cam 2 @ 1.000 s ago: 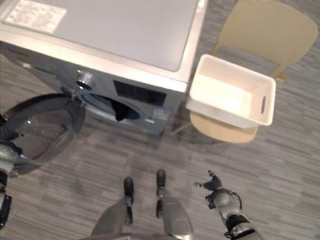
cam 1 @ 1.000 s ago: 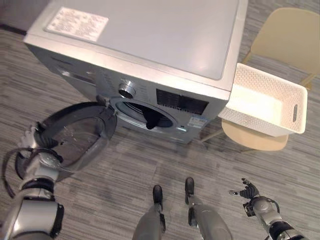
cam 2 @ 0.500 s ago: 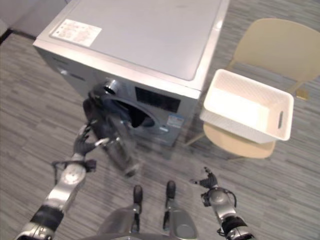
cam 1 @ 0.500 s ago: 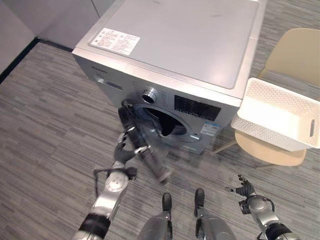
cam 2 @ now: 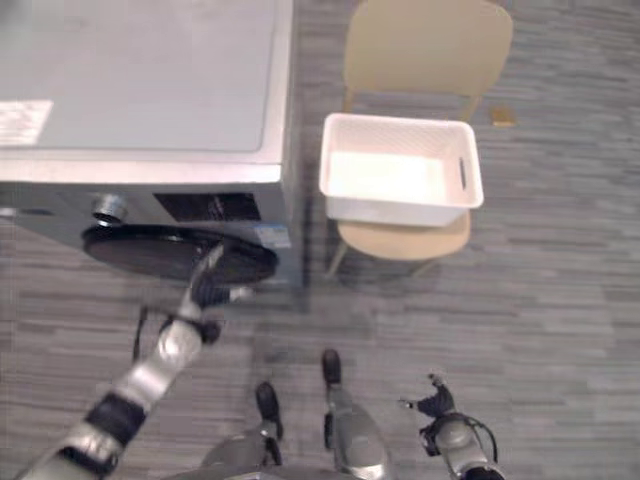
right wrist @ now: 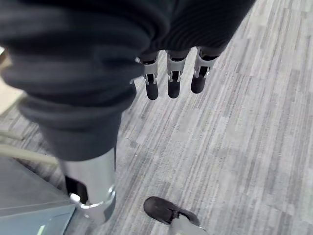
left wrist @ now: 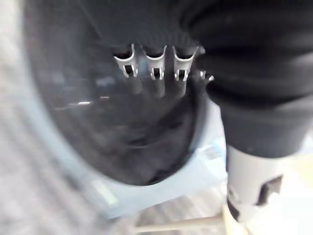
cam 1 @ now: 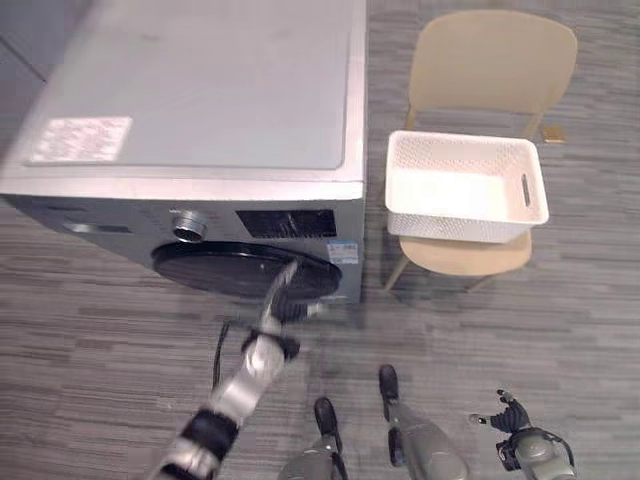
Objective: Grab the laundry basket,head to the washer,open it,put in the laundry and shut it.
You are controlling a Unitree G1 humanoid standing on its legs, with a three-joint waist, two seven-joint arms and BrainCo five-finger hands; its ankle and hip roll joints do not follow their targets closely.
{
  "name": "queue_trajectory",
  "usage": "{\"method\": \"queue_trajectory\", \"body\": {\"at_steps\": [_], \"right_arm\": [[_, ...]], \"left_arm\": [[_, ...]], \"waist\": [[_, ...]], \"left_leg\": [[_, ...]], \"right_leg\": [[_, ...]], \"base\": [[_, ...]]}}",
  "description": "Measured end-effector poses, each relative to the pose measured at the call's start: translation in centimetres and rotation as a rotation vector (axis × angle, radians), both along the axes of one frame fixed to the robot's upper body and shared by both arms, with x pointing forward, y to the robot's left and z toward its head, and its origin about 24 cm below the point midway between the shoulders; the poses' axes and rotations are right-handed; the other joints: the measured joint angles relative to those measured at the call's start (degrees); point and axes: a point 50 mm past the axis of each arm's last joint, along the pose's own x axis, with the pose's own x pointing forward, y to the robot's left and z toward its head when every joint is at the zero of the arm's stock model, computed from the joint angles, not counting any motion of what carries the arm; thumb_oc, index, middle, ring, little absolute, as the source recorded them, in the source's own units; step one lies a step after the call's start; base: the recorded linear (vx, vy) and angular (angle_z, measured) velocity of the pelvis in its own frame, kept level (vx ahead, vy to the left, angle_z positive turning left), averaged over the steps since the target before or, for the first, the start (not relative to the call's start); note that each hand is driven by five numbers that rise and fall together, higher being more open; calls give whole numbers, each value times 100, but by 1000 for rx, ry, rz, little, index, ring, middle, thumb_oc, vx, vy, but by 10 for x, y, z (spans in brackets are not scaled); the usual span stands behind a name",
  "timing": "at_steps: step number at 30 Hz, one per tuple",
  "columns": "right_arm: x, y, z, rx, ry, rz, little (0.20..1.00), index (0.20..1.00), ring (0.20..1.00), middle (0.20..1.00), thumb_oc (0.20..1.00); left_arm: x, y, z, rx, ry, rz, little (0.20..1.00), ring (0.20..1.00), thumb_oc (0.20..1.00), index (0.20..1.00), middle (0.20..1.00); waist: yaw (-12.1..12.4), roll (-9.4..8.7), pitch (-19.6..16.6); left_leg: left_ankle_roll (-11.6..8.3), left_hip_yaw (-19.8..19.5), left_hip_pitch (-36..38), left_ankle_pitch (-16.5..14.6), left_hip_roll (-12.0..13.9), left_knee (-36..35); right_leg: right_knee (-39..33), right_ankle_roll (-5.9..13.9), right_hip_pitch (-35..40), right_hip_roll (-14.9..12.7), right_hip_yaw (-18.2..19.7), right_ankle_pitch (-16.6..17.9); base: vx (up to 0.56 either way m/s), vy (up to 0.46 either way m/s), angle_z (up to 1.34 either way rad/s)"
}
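Swinging shut vs 1 s ago: washer door (cam 1: 240, 270) now flat against washing machine (cam 1: 200, 130), left hand (cam 1: 282, 302) pressing it w/ straight fingers. Laundry basket (cam 1: 465, 185) sits empty on chair (cam 1: 490, 60). Right hand (cam 1: 515, 425) idle, fingers relaxed. Task looks nearly done.

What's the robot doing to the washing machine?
The robot's left hand is pressed flat against the dark round door of the washer, and the door looks shut or nearly shut. The white basket sits on a tan chair beside the washer and looks empty. The right hand hangs open low over the floor, holding nothing.
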Motion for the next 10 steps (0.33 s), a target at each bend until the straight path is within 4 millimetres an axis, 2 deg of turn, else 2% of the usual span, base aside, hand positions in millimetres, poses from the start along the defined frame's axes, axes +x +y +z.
{"method": "queue_trajectory", "body": {"at_steps": [1,4,6,9,10], "right_arm": [[8,1,3,0,-22,5,1000,1000,1000,1000,1000],[27,3,13,10,-89,0,1000,1000,1000,1000,1000],[31,2,15,9,-96,-7,1000,1000,1000,1000,1000],[29,2,14,10,-89,-8,1000,1000,1000,1000,1000],[24,1,12,10,-75,-12,1000,1000,1000,1000,1000]], "left_arm": [[-24,9,-26,1,137,53,1000,1000,1000,1000,1000],[-68,31,-61,-3,356,178,1000,1000,1000,1000,1000],[-74,35,-69,-26,392,237,1000,1000,1000,1000,1000],[-94,42,-83,-53,479,326,1000,1000,1000,1000,1000],[-104,47,-88,-46,518,355,1000,1000,1000,1000,1000]], "waist": [[91,89,-2],[281,111,-5],[300,107,-11],[286,32,-132],[298,-11,-275]], "left_leg": [[-3,-13,27,0,18,-13],[-38,-146,41,8,48,-2],[-51,-189,114,11,52,-23],[-53,-266,233,-73,51,-34],[-54,-283,227,-76,56,-57]], "right_leg": [[1,-14,31,17,-49,-4],[1,-35,99,40,-169,-24],[3,-39,192,32,-223,-27],[3,-53,366,29,-243,-41],[2,-61,373,32,-254,-47]], "base": [[46,-52,16],[43,-43,24],[22,-23,18],[4,-4,1],[17,-14,6]]}}
